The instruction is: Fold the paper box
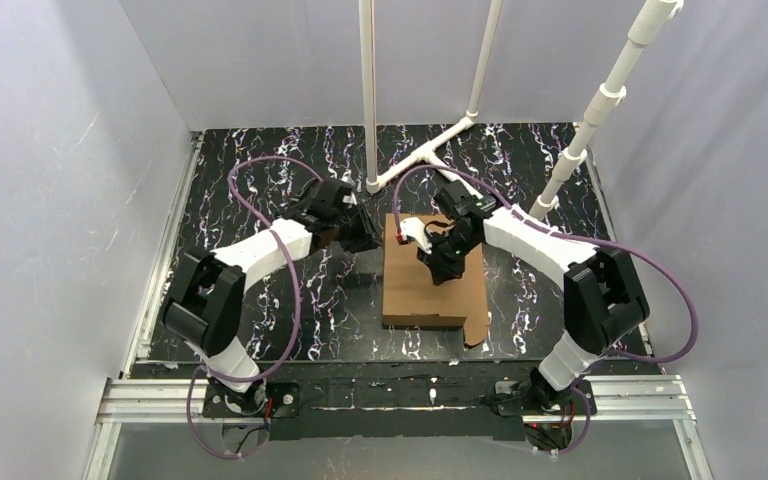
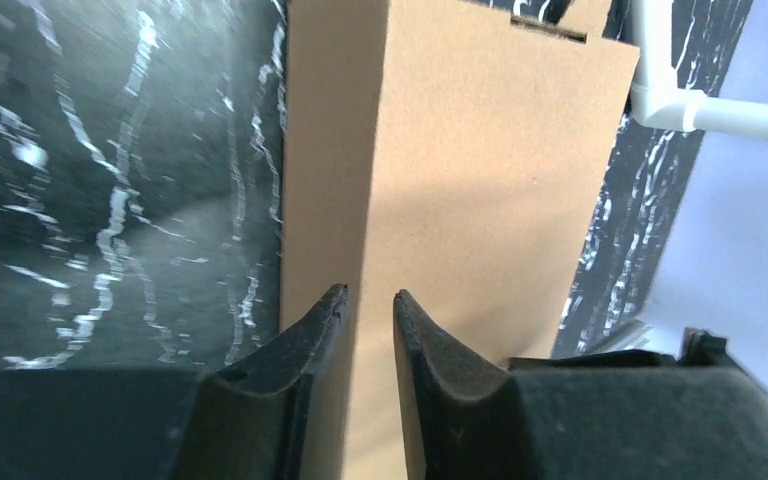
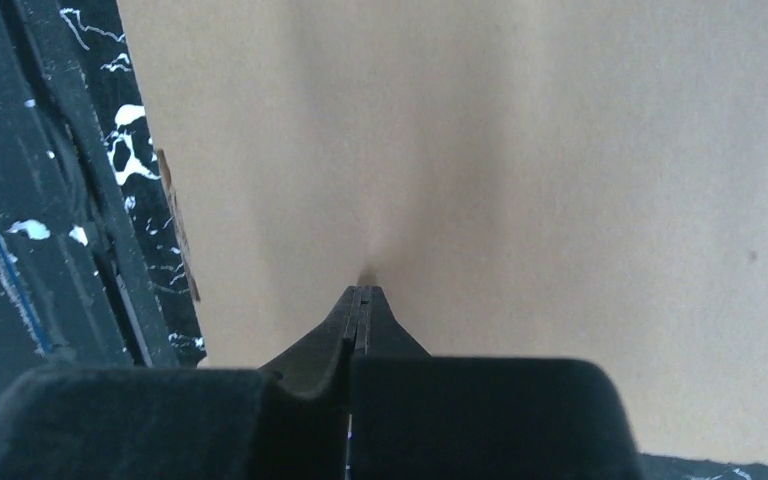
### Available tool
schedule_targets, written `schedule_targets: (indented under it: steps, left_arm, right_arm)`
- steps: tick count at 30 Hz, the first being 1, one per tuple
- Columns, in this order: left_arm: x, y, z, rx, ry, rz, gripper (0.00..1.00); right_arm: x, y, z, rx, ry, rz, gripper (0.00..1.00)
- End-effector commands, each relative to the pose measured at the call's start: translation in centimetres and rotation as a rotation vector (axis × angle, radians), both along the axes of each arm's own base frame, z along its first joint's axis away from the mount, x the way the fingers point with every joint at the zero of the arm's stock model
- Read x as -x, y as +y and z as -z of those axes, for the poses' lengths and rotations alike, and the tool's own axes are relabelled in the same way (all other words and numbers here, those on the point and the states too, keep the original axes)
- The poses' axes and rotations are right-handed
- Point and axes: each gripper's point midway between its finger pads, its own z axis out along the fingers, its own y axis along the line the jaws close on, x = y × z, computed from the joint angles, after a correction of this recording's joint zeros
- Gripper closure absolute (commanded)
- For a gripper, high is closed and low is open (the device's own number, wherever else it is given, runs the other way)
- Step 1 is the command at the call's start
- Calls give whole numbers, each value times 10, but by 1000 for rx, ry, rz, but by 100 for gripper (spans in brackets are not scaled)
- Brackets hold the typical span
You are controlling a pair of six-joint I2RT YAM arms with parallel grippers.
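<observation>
Fingers pressed together, the right gripper (image 3: pixel 363 292) dents the plain brown corrugated cardboard box (image 1: pixel 430 300) on the black marbled table (image 1: pixel 260 180); the left gripper (image 2: pixel 370 300), fingers slightly parted, sits at its left edge.

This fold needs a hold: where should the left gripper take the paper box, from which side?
Probably the paper box by its left edge, from the left, left gripper astride it: that straight corner is where the top meets the side wall. The flat top, under the right gripper, offers no pinch.
</observation>
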Motion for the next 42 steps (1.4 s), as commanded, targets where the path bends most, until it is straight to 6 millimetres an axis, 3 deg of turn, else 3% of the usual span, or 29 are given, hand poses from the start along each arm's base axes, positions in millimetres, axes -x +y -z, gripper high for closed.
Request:
schedule_targets:
  steps: [1, 4, 7, 10, 11, 14, 17, 20, 24, 27, 30, 34, 37, 42]
  left_arm:
    - [-4, 44, -34, -126, -142, 60, 76]
    - [10, 66, -45, -157, -211, 82, 62]
    - [33, 81, -54, -172, -267, 129, 46]
    - [62, 95, -62, -123, -315, 113, 16]
    - [72, 98, -64, -89, -336, 101, 5]
    - [105, 96, -74, 51, -412, 136, 2]
    - [130, 102, -83, 98, -449, 142, 2]
    - [146, 111, -88, 100, -455, 128, 2]
    - [158, 113, -78, 136, -406, 97, 2]
    - [162, 113, -69, 150, -372, 82, 2]
    - [163, 114, -62, 147, -348, 73, 2]
    - [162, 117, -60, 123, -345, 62, 2]
    - [162, 119, -59, 117, -345, 51, 2]
    - [164, 119, -46, 130, -302, 25, 2]
  right_arm:
    - [1, -17, -35, -92, 6, 43, 96]
    - [0, -39, -54, -141, -72, 93, 88]
    - [-5, -56, -56, -132, -194, 152, 86]
    - [-9, -77, -42, -78, -313, 151, 99]
    - [-9, -84, -37, -55, -349, 113, 99]
    - [-16, -102, -27, -31, -457, 56, 99]
    - [-17, -106, -16, -15, -491, -27, 99]
    - [-7, -103, 1, -12, -421, -113, 99]
    - [-12, -98, 17, -3, -381, -133, 99]
    - [-15, -89, 23, 5, -374, -133, 99]
    - [-2, -67, 25, -37, -352, -183, 99]
    - [29, -26, 30, -115, -288, -275, 99]
    - [29, 4, 25, -174, -224, -241, 99]
    - [19, 73, 17, -227, -170, -198, 99]
